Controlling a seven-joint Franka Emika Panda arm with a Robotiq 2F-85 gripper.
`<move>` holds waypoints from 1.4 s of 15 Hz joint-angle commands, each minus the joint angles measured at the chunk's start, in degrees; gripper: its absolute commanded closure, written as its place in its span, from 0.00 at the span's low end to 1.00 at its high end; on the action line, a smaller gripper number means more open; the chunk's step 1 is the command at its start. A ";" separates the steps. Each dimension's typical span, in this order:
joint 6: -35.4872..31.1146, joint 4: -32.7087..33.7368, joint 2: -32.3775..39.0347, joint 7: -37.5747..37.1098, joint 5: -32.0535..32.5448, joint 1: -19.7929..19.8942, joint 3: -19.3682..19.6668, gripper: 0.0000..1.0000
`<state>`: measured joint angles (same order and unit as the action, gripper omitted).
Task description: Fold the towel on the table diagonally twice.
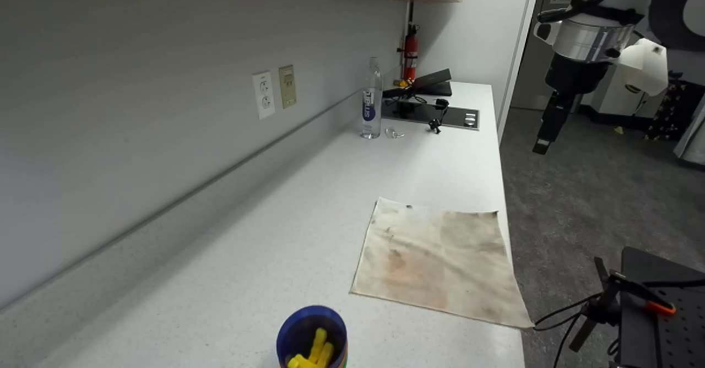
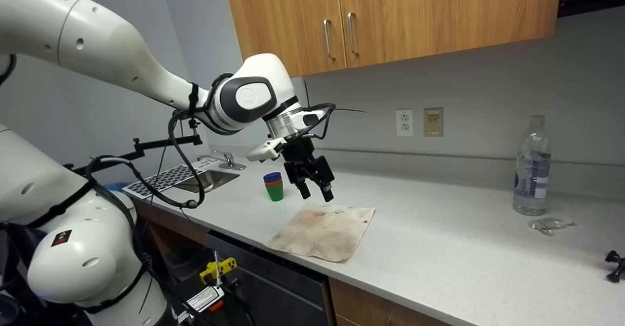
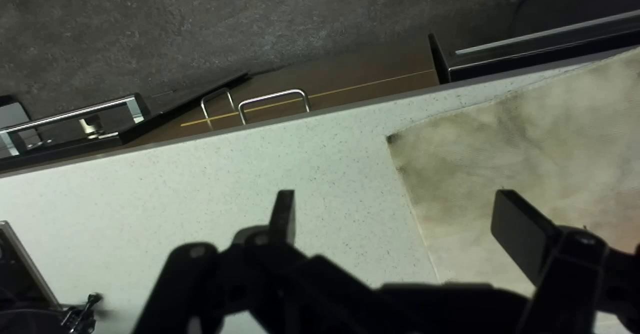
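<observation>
A cream towel with brown stains lies flat and unfolded on the white counter. It shows in both exterior views (image 1: 435, 258) (image 2: 322, 233) and in the wrist view (image 3: 530, 169). One of its corners reaches the counter's front edge. My gripper (image 2: 317, 195) is open and empty, above the counter and apart from the towel. In an exterior view only its dark fingertip end (image 1: 542, 146) shows clearly, over the floor side in the picture. In the wrist view the open jaws (image 3: 393, 209) straddle the towel's side edge from above, with a dark-stained corner beyond them.
A stack of coloured cups (image 2: 274, 187) with yellow pieces inside stands beside the towel. A water bottle (image 2: 532, 170), a small clear plastic item (image 2: 549, 225) and a black clamp (image 1: 435, 124) lie farther along. A sink (image 2: 207, 179) is at one end; a wall cabinet (image 2: 390, 18) hangs above.
</observation>
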<state>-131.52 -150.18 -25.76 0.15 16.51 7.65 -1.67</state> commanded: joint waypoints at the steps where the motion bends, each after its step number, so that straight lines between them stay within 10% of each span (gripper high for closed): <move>1: 0.26 0.11 -0.01 -0.30 0.38 -0.81 0.76 0.00; 21: -2.78 0.52 3.00 0.39 -3.92 -2.75 1.72 0.00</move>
<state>-132.15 -150.17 -24.68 0.15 15.20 6.82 -1.53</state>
